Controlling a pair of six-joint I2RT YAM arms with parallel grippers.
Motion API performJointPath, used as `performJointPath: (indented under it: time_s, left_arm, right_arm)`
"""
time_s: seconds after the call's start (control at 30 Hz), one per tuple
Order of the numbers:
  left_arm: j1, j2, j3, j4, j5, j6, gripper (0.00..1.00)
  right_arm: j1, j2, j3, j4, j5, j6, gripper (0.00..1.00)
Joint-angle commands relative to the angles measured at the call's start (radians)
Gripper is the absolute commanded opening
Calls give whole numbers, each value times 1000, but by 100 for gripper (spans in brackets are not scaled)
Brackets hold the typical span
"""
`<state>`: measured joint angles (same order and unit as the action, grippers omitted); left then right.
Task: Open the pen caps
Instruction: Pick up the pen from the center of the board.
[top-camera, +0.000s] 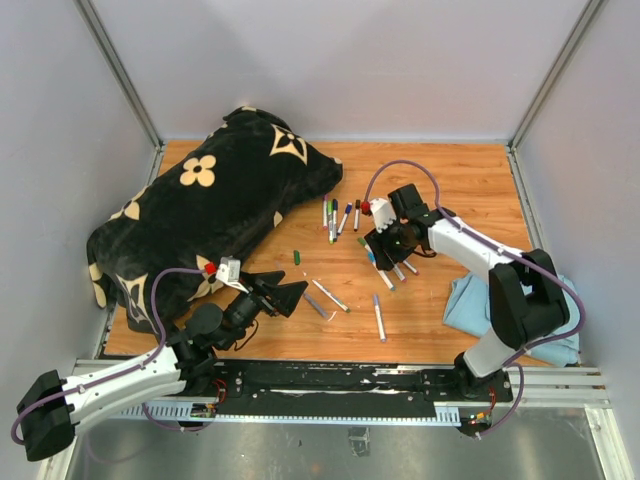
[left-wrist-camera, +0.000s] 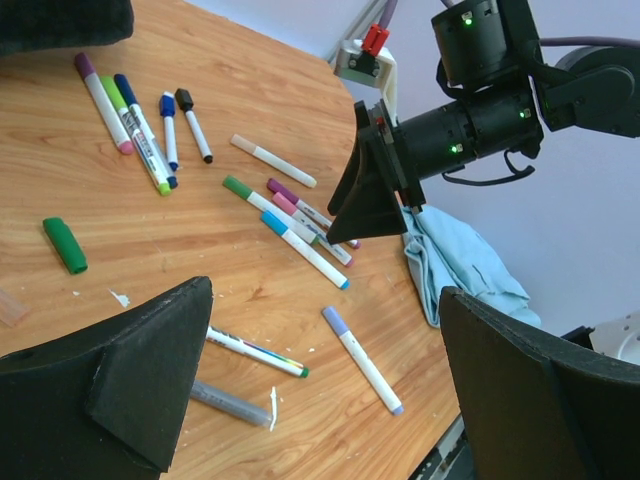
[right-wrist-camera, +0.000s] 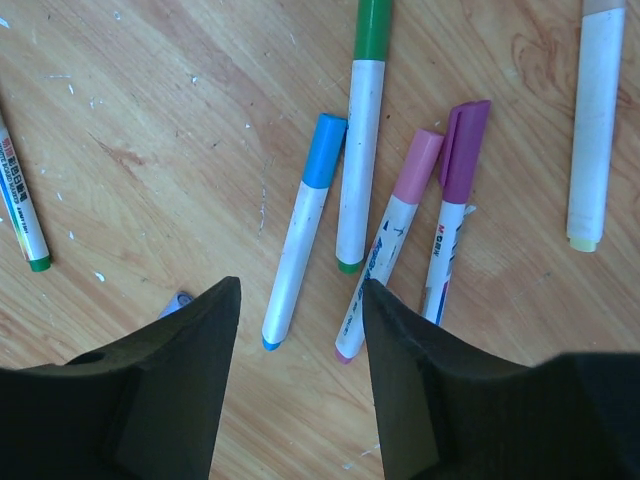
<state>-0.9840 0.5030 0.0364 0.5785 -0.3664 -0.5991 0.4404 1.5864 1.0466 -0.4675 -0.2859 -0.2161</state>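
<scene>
Right tool (right-wrist-camera: 300, 290) low over bench (top-camera: 460, 190), right of centre, jaws parted astride blue marker (right-wrist-camera: 297, 250) tail | blue cap (right-wrist-camera: 324, 150), green cap (right-wrist-camera: 372, 30), pink cap (right-wrist-camera: 418, 165), purple cap (right-wrist-camera: 465, 150) all on | left tool (left-wrist-camera: 327, 290) gaping, empty, toward near edge

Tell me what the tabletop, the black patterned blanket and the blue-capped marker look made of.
Tabletop: wood or wood laminate, matte, with visible grain lines. Black patterned blanket: soft plush fabric, judging by its rumpled folds. Blue-capped marker: likely smooth plastic, white barrel and blue cap with faint sheen.
</scene>
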Motion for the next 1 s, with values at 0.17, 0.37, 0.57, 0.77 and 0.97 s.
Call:
performJointPath:
  time_s: [0.17,0.37,0.57,0.77,0.97]
  left_arm:
    - [-5,-23,-13,8,-29,-1,99]
    - [-5,-38,-18,-4,-32,-4,99]
    - [-5,-43,-19,-6,-35,-3,99]
    - [-5,-44,-20,-6,-31,-6,99]
    - [-5,-42,-23,1,-28,-13,99]
  right_arm:
    - [74,25,28,-39,52,-44,47]
    - [98,71,35,-62,115,-53,42]
    - [98,96,35,-70,149,-61,39]
    - [99,121,45,-86,128,-59,35]
    - [103,145,47,-89,125,-58,31]
